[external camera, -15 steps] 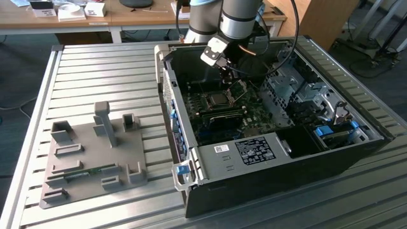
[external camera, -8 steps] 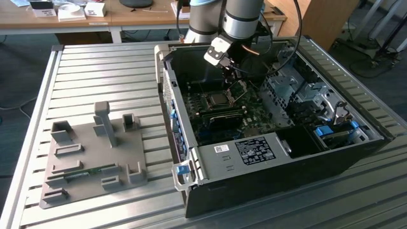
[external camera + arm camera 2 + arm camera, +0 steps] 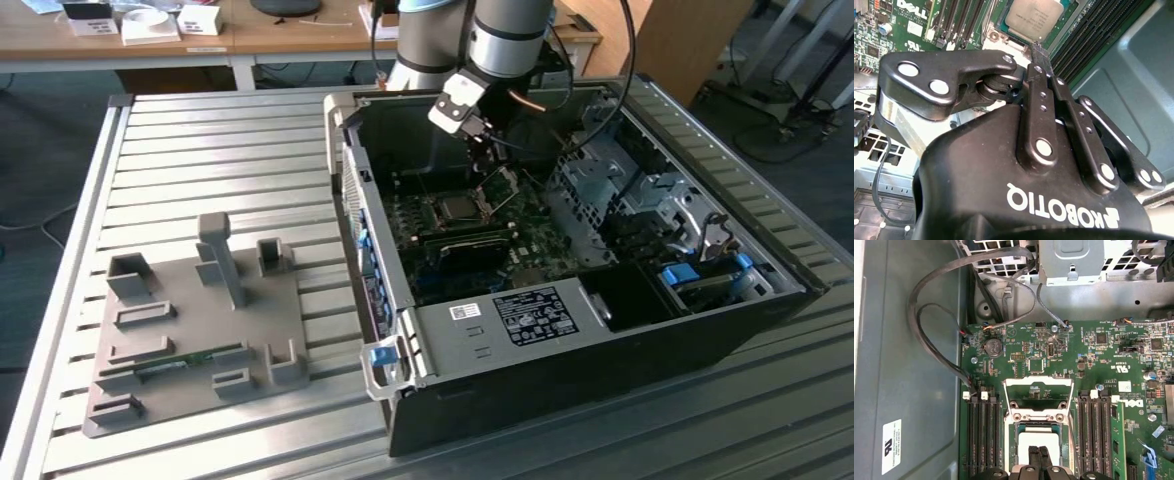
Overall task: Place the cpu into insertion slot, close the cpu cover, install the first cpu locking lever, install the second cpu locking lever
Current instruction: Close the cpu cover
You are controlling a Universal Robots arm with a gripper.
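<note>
The cpu point(image 3: 1034, 17) lies flat in its socket on the green motherboard point(image 3: 1104, 350), its silvery top facing up; I also see the cpu point(image 3: 1035, 440) in the first wrist view and the cpu point(image 3: 462, 208) in the exterior view. The cpu cover point(image 3: 1038, 382), a silver windowed frame, stands swung open at the far edge of the socket, seen tilted up as the cpu cover point(image 3: 502, 183) in the exterior view. My gripper point(image 3: 1040, 454) hangs just above the cpu, fingers pressed together with nothing between them. The gripper point(image 3: 1036, 49) points at the socket's edge.
The open computer case point(image 3: 400, 330) lies on a slatted metal table point(image 3: 200, 150). Memory slots point(image 3: 981, 435) flank the socket on both sides. Black cables point(image 3: 929, 340) loop along the case wall. A grey fixture tray point(image 3: 187, 320) sits at the exterior view's left. A metal drive cage point(image 3: 627, 190) stands beside the board.
</note>
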